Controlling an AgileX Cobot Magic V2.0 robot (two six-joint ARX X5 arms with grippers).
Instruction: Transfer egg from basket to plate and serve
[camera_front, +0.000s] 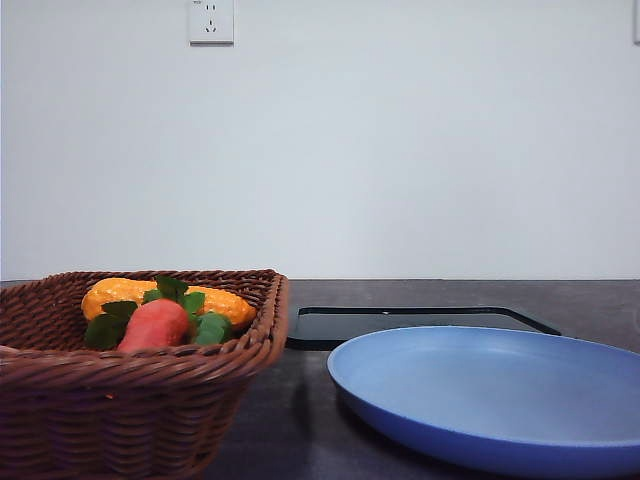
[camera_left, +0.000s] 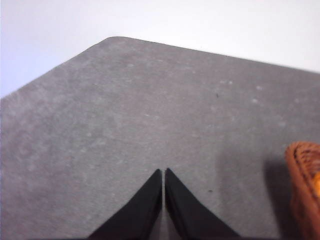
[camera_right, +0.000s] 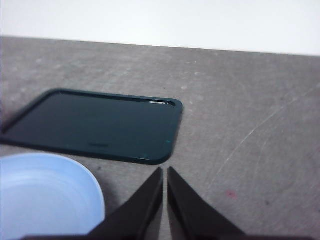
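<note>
The brown wicker basket (camera_front: 150, 365) stands at the near left of the front view, and a corner of the basket (camera_left: 305, 185) shows in the left wrist view. The egg is hidden from me. The empty blue plate (camera_front: 500, 395) lies at the near right; its edge (camera_right: 50, 195) shows in the right wrist view. My left gripper (camera_left: 163, 172) is shut with nothing in it, over bare table beside the basket. My right gripper (camera_right: 165, 170) is shut on nothing, next to the plate and just short of the tray's corner.
Inside the basket lie a red-orange carrot-like vegetable (camera_front: 155, 325) with green leaves and a yellow-orange vegetable (camera_front: 165, 297). A flat black tray (camera_front: 420, 322) (camera_right: 95, 125) sits behind the plate. The grey tabletop (camera_left: 125, 125) ends at a white wall.
</note>
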